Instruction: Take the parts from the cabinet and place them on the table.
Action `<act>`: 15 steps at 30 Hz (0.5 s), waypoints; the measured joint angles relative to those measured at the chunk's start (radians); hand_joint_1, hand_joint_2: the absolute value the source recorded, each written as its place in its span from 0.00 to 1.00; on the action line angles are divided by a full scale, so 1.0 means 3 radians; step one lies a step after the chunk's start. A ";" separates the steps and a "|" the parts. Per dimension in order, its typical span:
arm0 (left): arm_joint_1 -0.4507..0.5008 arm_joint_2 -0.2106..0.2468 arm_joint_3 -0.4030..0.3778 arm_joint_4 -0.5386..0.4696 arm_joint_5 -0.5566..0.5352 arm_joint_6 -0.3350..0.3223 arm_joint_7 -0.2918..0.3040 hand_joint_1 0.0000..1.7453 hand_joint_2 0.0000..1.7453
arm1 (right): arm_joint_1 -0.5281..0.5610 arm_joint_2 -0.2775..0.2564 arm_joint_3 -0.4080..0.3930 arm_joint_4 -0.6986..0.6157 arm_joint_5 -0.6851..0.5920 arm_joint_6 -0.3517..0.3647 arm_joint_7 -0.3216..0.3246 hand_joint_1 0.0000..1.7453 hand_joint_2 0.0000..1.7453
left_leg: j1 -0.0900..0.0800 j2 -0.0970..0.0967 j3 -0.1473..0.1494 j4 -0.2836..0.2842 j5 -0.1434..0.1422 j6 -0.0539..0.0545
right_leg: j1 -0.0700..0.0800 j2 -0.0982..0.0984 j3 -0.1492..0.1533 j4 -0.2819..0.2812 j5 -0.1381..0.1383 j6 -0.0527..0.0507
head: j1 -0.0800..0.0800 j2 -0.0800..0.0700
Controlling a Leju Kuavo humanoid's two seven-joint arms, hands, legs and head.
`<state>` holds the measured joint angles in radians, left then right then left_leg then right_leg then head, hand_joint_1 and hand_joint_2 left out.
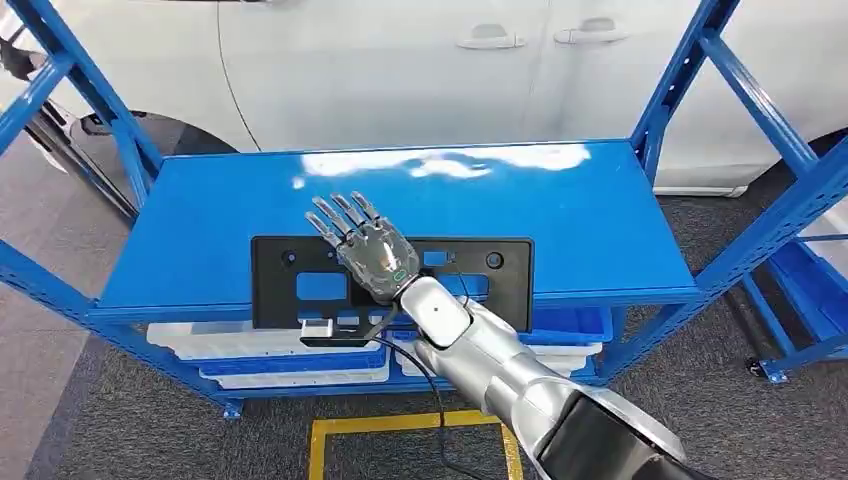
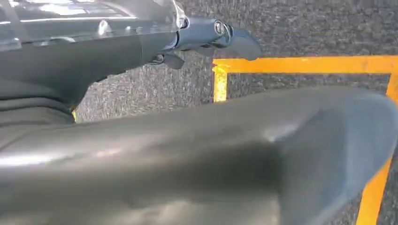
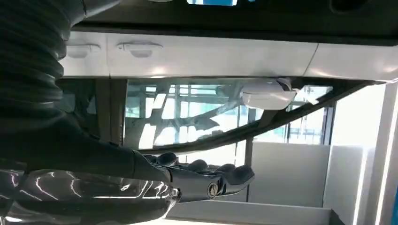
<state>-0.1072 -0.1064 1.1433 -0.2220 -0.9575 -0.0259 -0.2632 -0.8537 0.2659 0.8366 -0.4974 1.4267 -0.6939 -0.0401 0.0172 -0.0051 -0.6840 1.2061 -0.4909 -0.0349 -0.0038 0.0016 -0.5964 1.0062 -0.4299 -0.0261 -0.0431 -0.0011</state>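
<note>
black part, flat rectangular plate frame, is raised above blue shelf top, in front of its front edge in view. right hand above part's middle, fingers straight and spread, holding nothing; contact with part unclear. right wrist view: fingers extended toward white car. left hand hangs over dark carpet with yellow floor line; its state cannot be told. white and blue trays on lower shelf.
</note>
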 joint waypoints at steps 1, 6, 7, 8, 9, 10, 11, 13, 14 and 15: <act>-0.0003 0.0006 0.0000 0.0000 0.0003 -0.0001 -0.0003 0.00 0.00 | -0.0021 0.0011 0.0000 0.0027 0.0015 0.0000 -0.0017 0.00 1.00 | 0.0004 0.0001 0.0160 -0.0330 0.0162 0.0008 | -0.0002 0.0005 0.0007 0.0006 -0.0008 0.0011 | 0.0000 0.0000; 0.0002 0.0009 0.0000 0.0000 0.0023 -0.0019 -0.0019 0.00 0.00 | -0.0107 0.0034 0.0005 0.0182 0.0120 0.0046 -0.0062 0.00 1.00 | -0.0024 -0.0011 0.0297 -0.0639 0.0198 0.0102 | 0.0016 0.0007 -0.0003 0.0011 -0.0009 0.0091 | 0.0001 0.0000; 0.0008 0.0008 0.0000 0.0000 0.0029 -0.0019 -0.0023 0.00 0.00 | -0.0119 0.0039 0.0008 0.0207 0.0140 0.0060 -0.0064 0.00 1.00 | -0.0006 -0.0010 0.0304 -0.0660 0.0213 0.0127 | 0.0026 0.0007 -0.0003 0.0014 -0.0018 0.0116 | 0.0000 0.0001; 0.0010 0.0006 0.0001 0.0000 0.0033 -0.0023 -0.0029 0.00 0.00 | -0.0134 0.0038 0.0009 0.0226 0.0158 0.0076 -0.0067 0.00 1.00 | 0.0002 -0.0006 0.0309 -0.0671 0.0224 0.0144 | 0.0008 0.0009 -0.0017 0.0067 -0.0066 0.0135 | 0.0001 0.0000; 0.0010 0.0010 0.0002 0.0000 0.0037 -0.0028 -0.0037 0.00 0.00 | -0.0160 0.0039 0.0013 0.0258 0.0178 0.0109 -0.0067 0.00 1.00 | -0.0001 -0.0002 0.0302 -0.0671 0.0226 0.0168 | 0.0008 0.0006 -0.0102 0.0234 -0.0184 0.0152 | 0.0001 0.0001; 0.0006 0.0010 0.0003 0.0000 0.0038 -0.0032 -0.0043 0.00 0.00 | -0.0170 0.0038 0.0017 0.0280 0.0193 0.0121 -0.0067 0.00 1.00 | -0.0005 -0.0001 0.0299 -0.0671 0.0228 0.0179 | 0.0002 0.0006 -0.0215 0.0483 -0.0312 0.0160 | 0.0001 0.0001; 0.0007 0.0011 0.0004 0.0000 0.0042 -0.0036 -0.0044 0.00 0.00 | -0.0171 0.0036 0.0019 0.0303 0.0205 0.0125 -0.0066 0.00 1.00 | -0.0007 0.0001 0.0297 -0.0670 0.0225 0.0184 | 0.0000 0.0006 -0.0331 0.0729 -0.0420 0.0167 | 0.0001 0.0001; 0.0023 0.0014 0.0006 0.0000 0.0043 -0.0042 -0.0046 0.00 0.00 | -0.0155 0.0030 0.0025 0.0352 0.0212 0.0135 -0.0066 0.00 1.00 | -0.0011 0.0000 0.0297 -0.0668 0.0223 0.0186 | -0.0002 0.0006 -0.0529 0.1124 -0.0515 0.0173 | 0.0001 0.0000; 0.0027 0.0014 0.0006 0.0000 0.0043 -0.0043 -0.0046 0.00 0.00 | -0.0156 0.0029 0.0028 0.0364 0.0212 0.0134 -0.0066 0.00 1.00 | -0.0013 -0.0002 0.0299 -0.0667 0.0223 0.0186 | -0.0002 0.0006 -0.0499 0.1050 -0.0435 0.0169 | 0.0001 0.0000; 0.0029 0.0014 0.0006 0.0000 0.0043 -0.0043 -0.0046 0.00 0.00 | -0.0166 0.0029 0.0031 0.0373 0.0212 0.0134 -0.0066 0.00 1.00 | -0.0015 -0.0004 0.0300 -0.0663 0.0221 0.0183 | -0.0001 0.0006 -0.0389 0.0814 -0.0286 0.0157 | 0.0001 0.0000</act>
<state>-0.0985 -0.1022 1.1452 -0.2220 -0.9445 -0.0389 -0.2769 -0.9034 0.2747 0.8457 -0.3857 1.4905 -0.6539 -0.0599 0.0126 -0.0064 -0.5939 1.0071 -0.4246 0.0200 -0.0042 0.0033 -0.7130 1.2505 -0.5158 0.0210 -0.0427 -0.0011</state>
